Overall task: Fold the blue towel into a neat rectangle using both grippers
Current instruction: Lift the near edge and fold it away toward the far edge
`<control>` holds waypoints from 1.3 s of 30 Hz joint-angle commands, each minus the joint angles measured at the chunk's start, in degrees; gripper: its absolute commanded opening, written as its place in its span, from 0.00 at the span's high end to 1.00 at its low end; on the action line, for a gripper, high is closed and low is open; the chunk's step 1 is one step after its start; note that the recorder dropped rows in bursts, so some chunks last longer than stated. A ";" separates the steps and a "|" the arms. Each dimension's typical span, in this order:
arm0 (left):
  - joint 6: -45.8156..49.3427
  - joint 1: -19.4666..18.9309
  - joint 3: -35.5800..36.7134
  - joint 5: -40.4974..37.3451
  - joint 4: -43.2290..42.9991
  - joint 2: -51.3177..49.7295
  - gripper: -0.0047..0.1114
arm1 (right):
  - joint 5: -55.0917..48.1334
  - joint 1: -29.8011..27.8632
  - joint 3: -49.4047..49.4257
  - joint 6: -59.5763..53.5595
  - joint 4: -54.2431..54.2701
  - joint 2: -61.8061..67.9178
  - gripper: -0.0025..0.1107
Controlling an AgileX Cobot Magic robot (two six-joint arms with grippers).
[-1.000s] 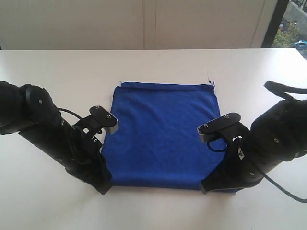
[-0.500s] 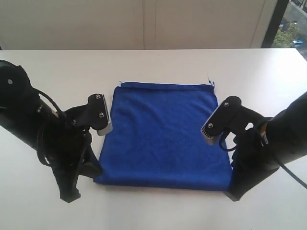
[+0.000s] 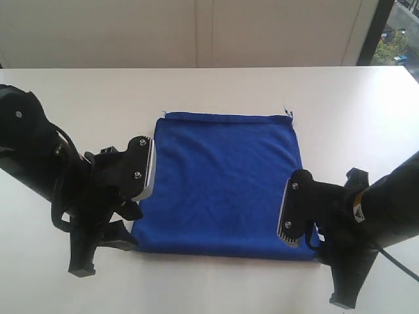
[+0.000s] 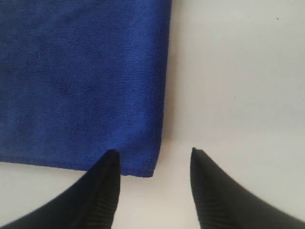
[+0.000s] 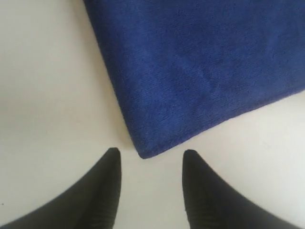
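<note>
The blue towel (image 3: 222, 180) lies flat on the white table as a folded, nearly square shape, with a small white tag (image 3: 286, 106) at its far right corner. My left gripper (image 3: 101, 254) hangs over the near left corner. In the left wrist view the left gripper (image 4: 153, 153) is open, and the towel (image 4: 81, 76) has its corner between the fingers, one tip overlapping its edge. My right gripper (image 3: 342, 291) is at the near right corner. The right wrist view shows the right gripper (image 5: 150, 153) open, the towel (image 5: 200, 71) corner just ahead of the gap.
The white table (image 3: 209, 85) reaches all round the towel, with bare surface on every side. A pale wall runs along the back, and a window shows at the top right corner.
Both grippers have opened and risen a little at the towel's near corners. The towel lies still and flat.
</note>
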State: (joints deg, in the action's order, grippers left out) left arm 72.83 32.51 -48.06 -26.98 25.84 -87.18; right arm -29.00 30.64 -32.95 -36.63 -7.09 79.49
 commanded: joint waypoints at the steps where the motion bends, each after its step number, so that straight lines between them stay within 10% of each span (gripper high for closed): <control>1: 2.64 0.22 0.25 -0.79 1.23 -2.58 0.47 | 1.31 0.15 0.43 -2.17 0.24 0.06 0.62; 39: 8.30 0.22 0.25 5.96 3.67 -11.65 0.42 | 9.34 0.15 0.43 -4.64 0.47 10.66 0.59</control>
State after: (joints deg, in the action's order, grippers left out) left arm 80.87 32.51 -48.06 -20.29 28.84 -98.67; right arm -20.09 30.64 -32.82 -40.69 -6.53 89.51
